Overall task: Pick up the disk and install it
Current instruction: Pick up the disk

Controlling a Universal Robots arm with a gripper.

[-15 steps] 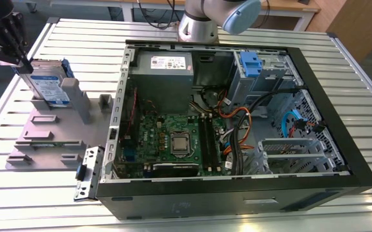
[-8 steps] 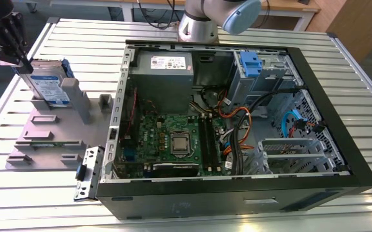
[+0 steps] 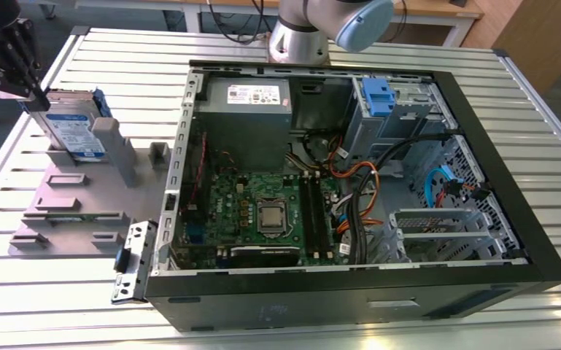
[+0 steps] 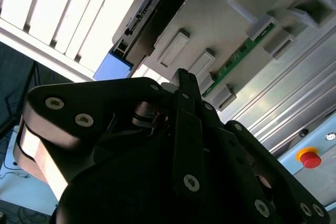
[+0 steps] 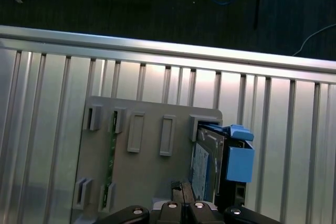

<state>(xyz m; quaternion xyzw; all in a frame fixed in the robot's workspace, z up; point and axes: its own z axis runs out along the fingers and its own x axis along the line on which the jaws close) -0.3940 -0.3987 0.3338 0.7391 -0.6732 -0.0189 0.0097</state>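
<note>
The disk (image 3: 74,131) stands on edge in a slot of a grey holder (image 3: 66,211) at the exterior view's left. It is silver with a white-and-blue label and a blue carrier frame. My black gripper (image 3: 29,91) hangs just above and beside its upper end, apart from it. The first wrist view has the disk (image 5: 202,163) and its blue frame lying past the gripper (image 5: 184,211). In the second wrist view the gripper (image 4: 184,85) points toward the disk's dark edge (image 4: 152,14).
An open computer case (image 3: 358,284) takes up the middle and the exterior view's right of the slatted metal table (image 3: 543,95). Inside are a grey power supply (image 3: 251,102), a motherboard, cables and a drive bay with a blue clip (image 3: 378,95). A red button (image 4: 308,157) sits on the table's edge.
</note>
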